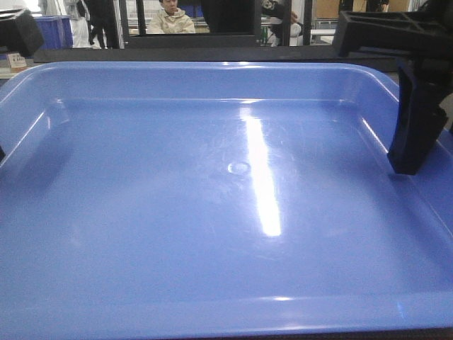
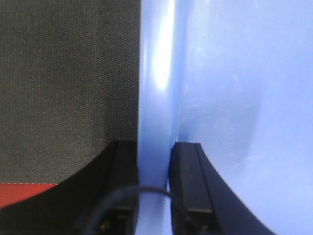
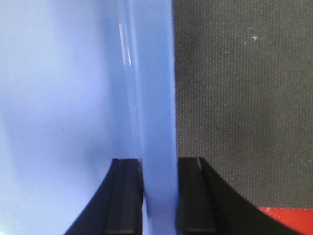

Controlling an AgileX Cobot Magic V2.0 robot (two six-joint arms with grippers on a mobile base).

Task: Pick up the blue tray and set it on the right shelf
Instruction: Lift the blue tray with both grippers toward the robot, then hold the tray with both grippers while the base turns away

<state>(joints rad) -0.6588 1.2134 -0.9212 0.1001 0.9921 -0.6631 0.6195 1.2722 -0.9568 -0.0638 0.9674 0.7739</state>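
- A wide, shallow, glossy light-blue tray [image 1: 212, 212] fills almost the whole front view; its floor is bare, with a bright streak of reflected light down the middle and a small round moulding mark near the centre
- The tray sits level between the two arms, its long walls running left to right; whether it rests on the surface or is lifted off it cannot be told
- Left wrist view: the left pincer [image 2: 155, 147] is clamped on the tray's left rim; one black finger [image 2: 122, 161] is outside the wall and the other inside, both touching the plastic
- Right wrist view: the right pincer [image 3: 159, 164] grips the tray's right rim the same way; one black finger [image 3: 126, 186] presses inside the wall, the other outside
- In the front view the right pincer's inner finger shows as a black bar reaching down inside the tray's right wall
- Beside each gripped rim lies a dark grey woven surface [image 3: 244, 73] with a red strip [image 3: 288, 213] at its near edge
- Beyond the tray's far rim, a seated person in a pale hooded top [image 1: 170, 18]; darker blue bins [image 1: 53, 28] stand at the upper left
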